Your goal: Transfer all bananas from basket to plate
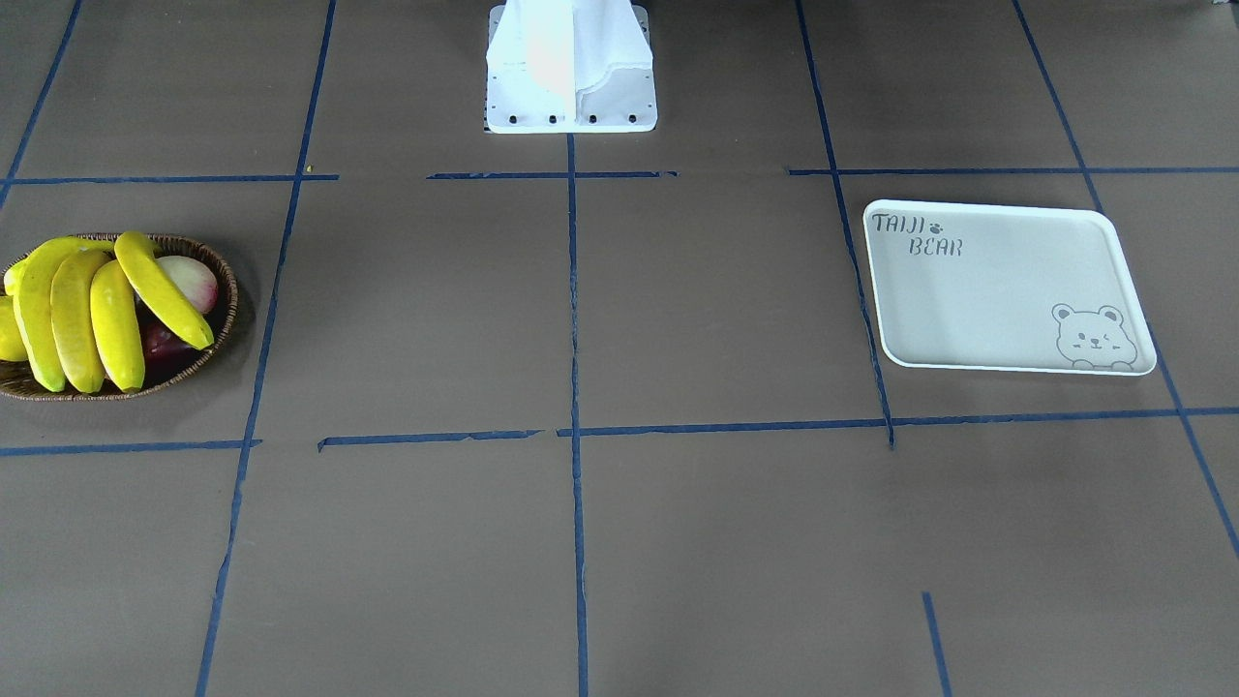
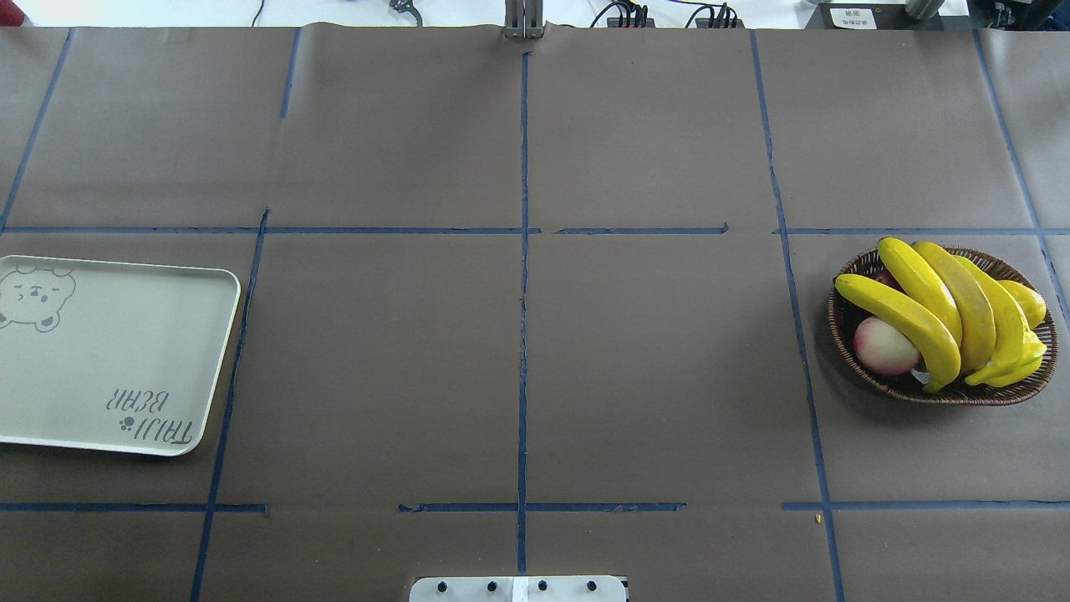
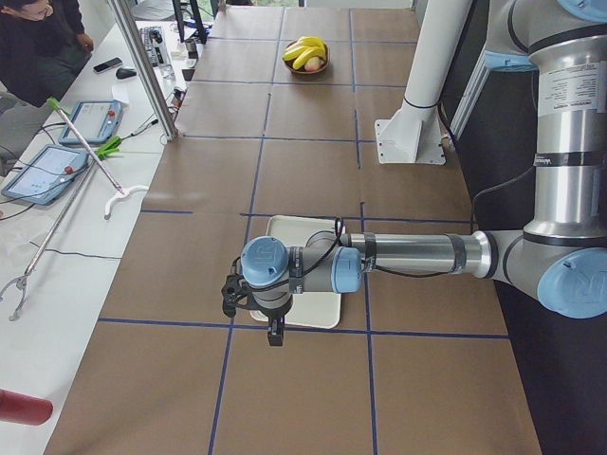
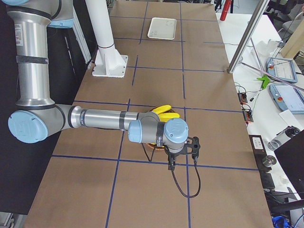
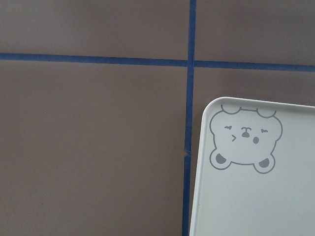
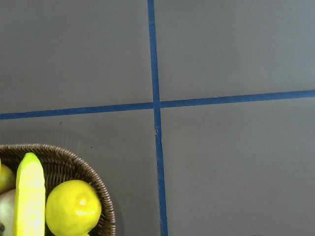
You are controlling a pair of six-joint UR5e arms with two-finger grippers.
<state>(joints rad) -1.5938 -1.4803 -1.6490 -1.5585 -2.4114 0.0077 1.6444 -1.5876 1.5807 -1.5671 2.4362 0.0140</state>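
Several yellow bananas (image 1: 97,310) (image 2: 945,309) lie side by side in the brown wicker basket (image 1: 208,353) (image 2: 844,334). The white plate (image 1: 997,290) (image 2: 100,359) with the bear drawing lies bare at the table's other end. Neither gripper shows in the overhead or front views. In the exterior left view, my left gripper (image 3: 274,334) hangs over the plate's near edge (image 3: 308,227). My right gripper (image 4: 171,163) hangs beside the basket, just past the bananas (image 4: 164,111). I cannot tell whether either gripper is open or shut. The right wrist view catches one banana (image 6: 29,196) and the basket rim (image 6: 96,179).
A pink-white peach (image 2: 882,347), a dark red fruit and a round yellow fruit (image 6: 74,206) share the basket. The robot's white pedestal (image 1: 571,77) stands at the table's middle rear. A side bench holds tablets (image 3: 43,171) and a metal post (image 3: 142,66); a person sits there.
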